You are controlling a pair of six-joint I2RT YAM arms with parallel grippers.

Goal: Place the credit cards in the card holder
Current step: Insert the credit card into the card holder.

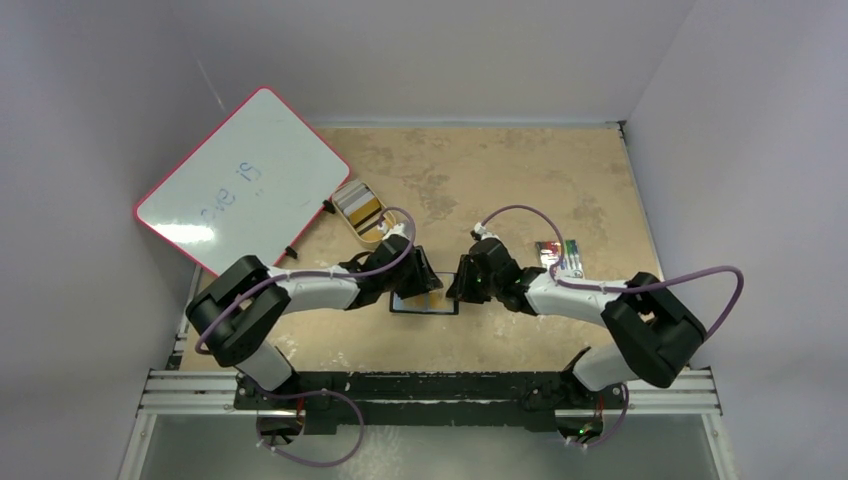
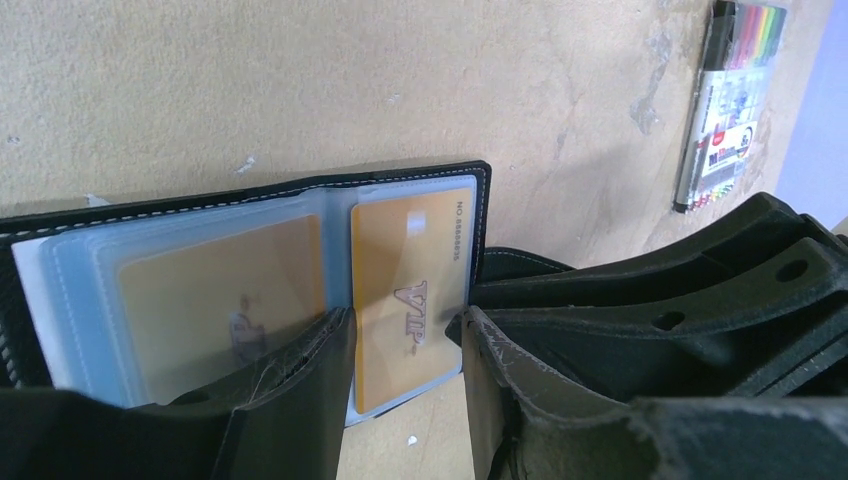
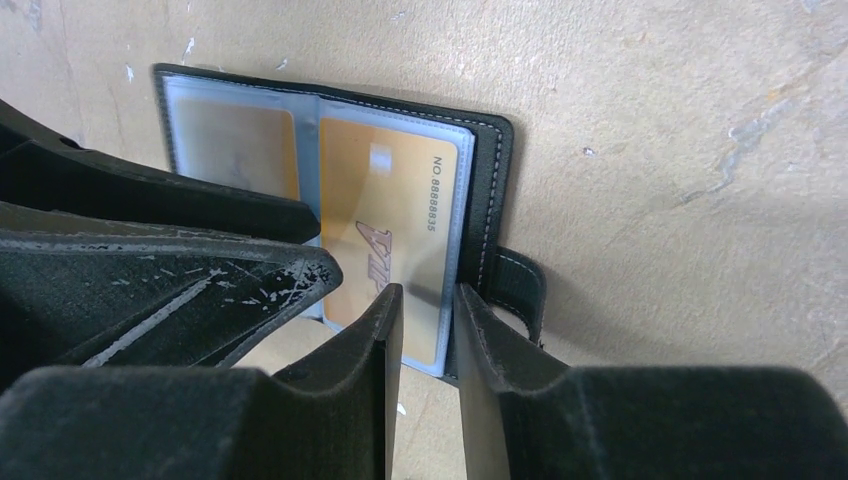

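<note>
Black wallet (image 3: 495, 190) open mid-frame, two gold cards (image 3: 395, 215) sleeved; left pincer (image 2: 403, 325) spread across one, right pincer (image 3: 428, 300) narrow at edge, grip unclear.

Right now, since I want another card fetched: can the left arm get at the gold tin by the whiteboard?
Probably yes. The tin lies open close behind the left pincer, with nothing seen between them; the pincer would first have to leave the card holder.

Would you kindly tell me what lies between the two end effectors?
The open card holder, a gold credit card sleeved in it, lies between the left end effector and right end effector; both wrist views show it.
</note>
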